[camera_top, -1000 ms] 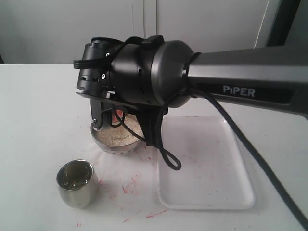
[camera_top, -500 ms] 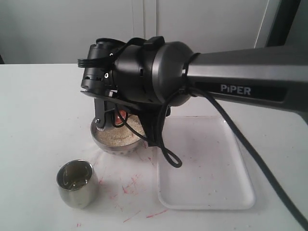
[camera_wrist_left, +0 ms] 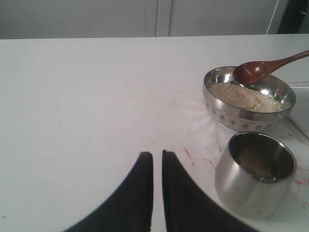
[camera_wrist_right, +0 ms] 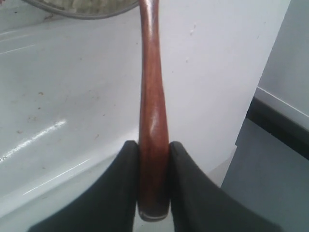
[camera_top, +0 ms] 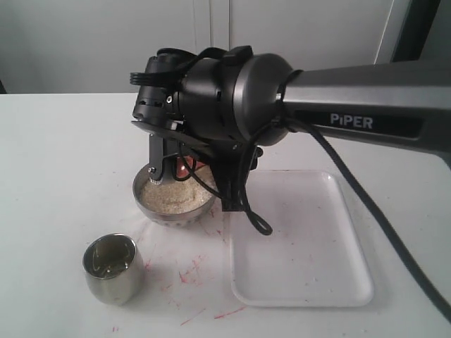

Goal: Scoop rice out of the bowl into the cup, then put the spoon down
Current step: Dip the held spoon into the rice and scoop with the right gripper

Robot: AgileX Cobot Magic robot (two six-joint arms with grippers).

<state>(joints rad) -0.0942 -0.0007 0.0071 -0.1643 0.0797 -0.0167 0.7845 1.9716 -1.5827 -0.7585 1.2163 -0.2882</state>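
Note:
The steel bowl [camera_top: 163, 215] holds a heap of rice [camera_top: 171, 197] and stands at mid-table. My right gripper [camera_wrist_right: 154, 145] is shut on the end of the wooden spoon [camera_wrist_right: 152, 96]. The spoon's scoop [camera_wrist_left: 251, 72] hangs just above the rice [camera_wrist_left: 246, 96] near the bowl's [camera_wrist_left: 241, 118] far rim, with no grains showing on it. The steel cup [camera_top: 113, 267] stands in front of the bowl to the left; next to the cup [camera_wrist_left: 253, 174], my left gripper [camera_wrist_left: 157, 154] is high over the table, its jaws nearly touching with nothing between them.
A white tray [camera_top: 303, 239] with a few stray grains lies right of the bowl. Red marks [camera_top: 190, 271] stain the table between cup and tray. The right arm's wrist [camera_top: 225, 105] and cable hang over the bowl.
The right wrist has shifted right and slightly up over the bowl, uncovering more of the rice. The cup, bowl and tray have not moved.

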